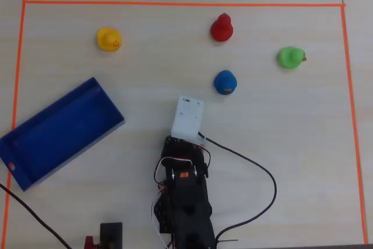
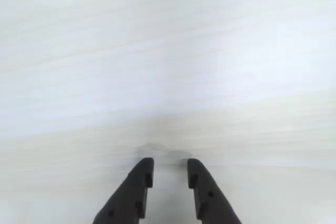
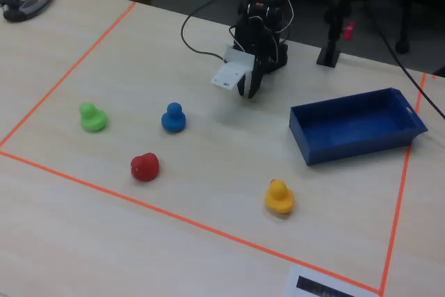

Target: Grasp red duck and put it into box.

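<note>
The red duck (image 1: 221, 28) (image 3: 144, 166) stands on the pale wooden table toward the far side in the overhead view. The blue box (image 1: 58, 135) (image 3: 354, 127) lies empty at the left of that view. My gripper (image 2: 170, 165) (image 3: 248, 91) hangs over bare table in the middle, well short of the red duck. Its two dark fingers are a little apart with nothing between them. In the overhead view a white wrist housing (image 1: 187, 116) hides the fingers. The wrist view shows only bare table ahead.
A blue duck (image 1: 225, 81) (image 3: 173, 117) sits between my gripper and the red duck. A green duck (image 1: 290, 57) (image 3: 92, 117) and a yellow duck (image 1: 108, 39) (image 3: 279, 196) stand apart. Orange tape (image 1: 175, 3) frames the work area. A black cable (image 1: 256, 173) trails from the arm.
</note>
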